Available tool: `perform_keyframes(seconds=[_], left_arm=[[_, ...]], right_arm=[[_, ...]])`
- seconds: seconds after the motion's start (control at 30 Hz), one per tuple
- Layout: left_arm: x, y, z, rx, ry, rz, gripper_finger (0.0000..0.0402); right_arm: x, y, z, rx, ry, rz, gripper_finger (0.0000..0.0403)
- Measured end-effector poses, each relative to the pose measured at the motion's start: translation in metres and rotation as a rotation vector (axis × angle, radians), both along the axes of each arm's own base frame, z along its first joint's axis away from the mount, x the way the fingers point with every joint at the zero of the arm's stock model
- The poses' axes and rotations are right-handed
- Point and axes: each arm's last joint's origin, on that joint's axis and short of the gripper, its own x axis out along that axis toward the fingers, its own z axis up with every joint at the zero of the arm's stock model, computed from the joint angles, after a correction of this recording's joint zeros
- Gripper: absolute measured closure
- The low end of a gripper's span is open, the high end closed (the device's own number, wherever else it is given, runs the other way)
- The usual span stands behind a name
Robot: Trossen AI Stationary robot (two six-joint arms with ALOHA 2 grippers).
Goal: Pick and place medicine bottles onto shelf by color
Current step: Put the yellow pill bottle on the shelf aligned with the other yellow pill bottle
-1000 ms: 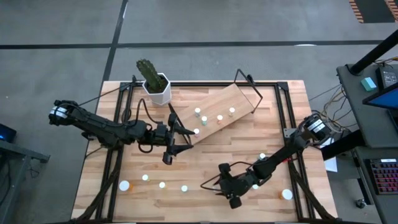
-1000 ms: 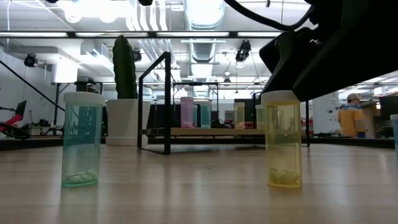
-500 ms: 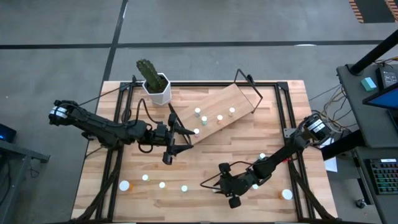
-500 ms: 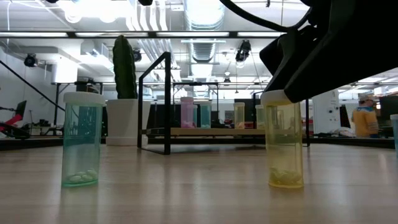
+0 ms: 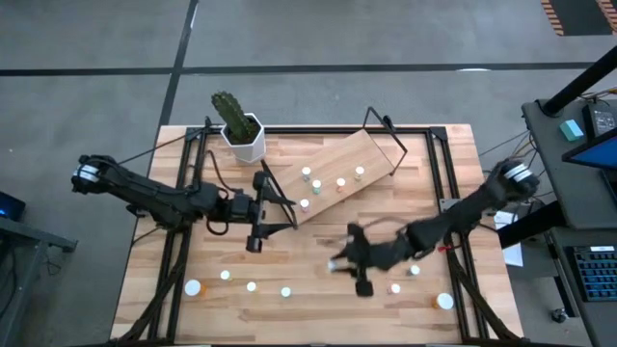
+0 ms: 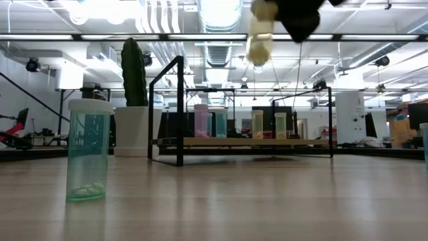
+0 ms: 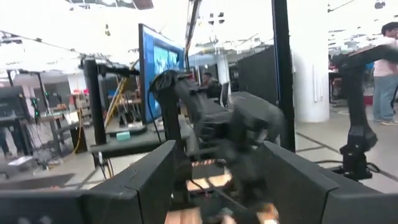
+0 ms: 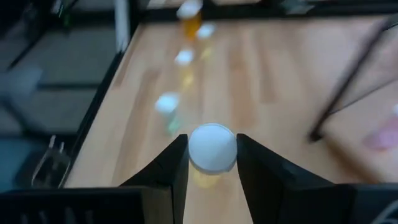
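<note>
A yellow medicine bottle with a white cap is held clamped in the right gripper, raised above the table's near middle. The shelf is seen further back with bottles. The left gripper, jaws wide, is empty left of it.

Cactus (white pot), plank tabletop, rear-left

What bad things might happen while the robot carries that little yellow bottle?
1. The right gripper holds the yellow bottle only near its white cap, high above the table; it might slip out and drop.
2. The shelf already holds five bottles close together, so setting this one down could knock one over.
</note>
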Motion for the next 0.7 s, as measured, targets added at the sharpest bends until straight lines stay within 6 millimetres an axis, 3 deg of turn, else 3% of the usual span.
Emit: perform_keyframes(seconds=[0.13, 0.27, 0.47, 0.7], left_arm=[[-0.016, 0.004, 0.01, 0.038, -0.007, 0.011, 0.0187], [-0.029, 0.007, 0.015, 0.079, 0.006, 0.022, 0.0187], [-0.043, 0.011, 0.017, 0.147, -0.026, 0.05, 0.0187], [-0.063, 0.017, 0.017, 0.184, -0.066, 0.089, 0.0187]], right_arm=[[-0.008, -0.037, 0.033, 0.029, -0.07, -0.098, 0.0294], [-0.012, -0.074, 0.052, 0.02, -0.13, -0.203, 0.0296], [-0.004, -0.13, 0.064, 0.027, -0.148, -0.387, 0.0297], [0.008, -0.192, 0.076, -0.051, -0.021, -0.545, 0.0298]])
